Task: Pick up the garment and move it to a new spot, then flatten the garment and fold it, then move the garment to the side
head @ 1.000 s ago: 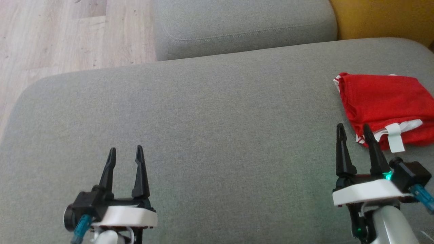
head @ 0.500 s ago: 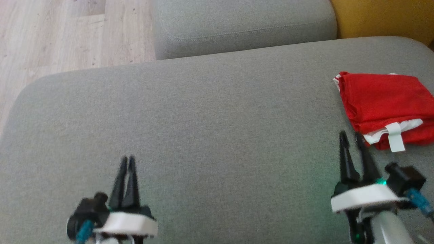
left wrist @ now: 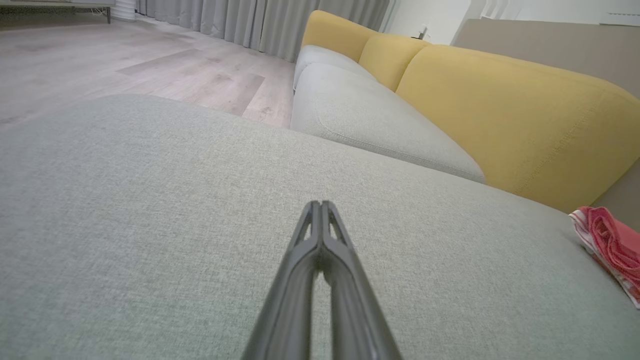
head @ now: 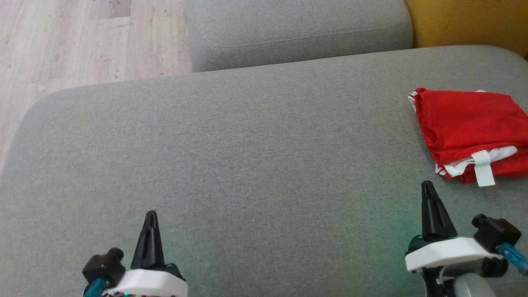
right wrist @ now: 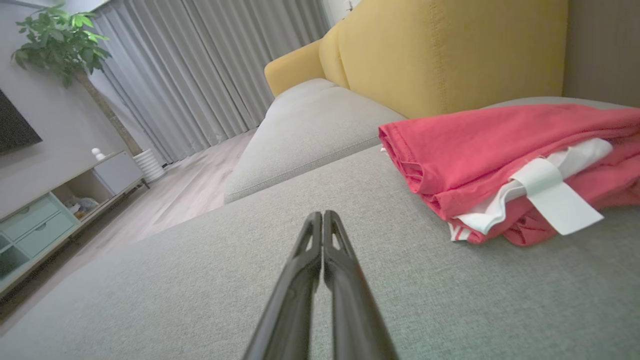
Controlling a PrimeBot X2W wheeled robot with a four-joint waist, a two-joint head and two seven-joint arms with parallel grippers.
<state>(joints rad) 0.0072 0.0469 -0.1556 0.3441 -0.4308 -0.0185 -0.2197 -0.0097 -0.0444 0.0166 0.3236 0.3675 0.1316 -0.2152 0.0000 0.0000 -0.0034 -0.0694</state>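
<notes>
Lying folded on grey sofa cushion [head: 255,144], right side: red garment [head: 466,123]. Left gripper [head: 151,215], right gripper [head: 427,186] both clear of it, jaws closed, empty.

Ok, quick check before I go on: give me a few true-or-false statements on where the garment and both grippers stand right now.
1. The red garment lies folded near the right end of the grey cushion. True.
2. The right gripper is shut on the garment. False: it is shut on nothing, clear of the garment's near edge.
3. The left gripper is open. False: its fingers are pressed together, over bare cushion.
4. A white tag sticks out at the garment's near edge. True.
</notes>
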